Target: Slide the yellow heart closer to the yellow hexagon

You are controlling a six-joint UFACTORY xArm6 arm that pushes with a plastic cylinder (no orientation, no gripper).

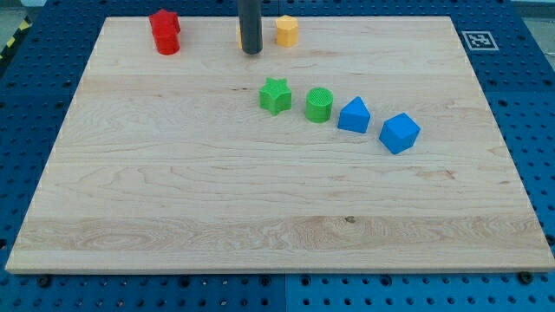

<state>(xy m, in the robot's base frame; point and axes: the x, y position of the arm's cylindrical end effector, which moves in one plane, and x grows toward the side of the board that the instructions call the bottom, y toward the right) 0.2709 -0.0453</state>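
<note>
No claw to open or shut: my tip (251, 52) is standing just in front of the yellow heart (239, 35).
The heart is hiding mostly behind the rod, near the yellow hexagon (287, 30); I judge the tip is needing to circle to the heart's left, then push gently rightward. No writing is showing.

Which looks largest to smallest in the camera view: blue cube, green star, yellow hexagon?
1. Blue cube, largest.
2. Green star.
3. Yellow hexagon, smallest, though it sits farther toward the view's top, so distance may shrink it.
My tip stands just left of the hexagon.
</note>
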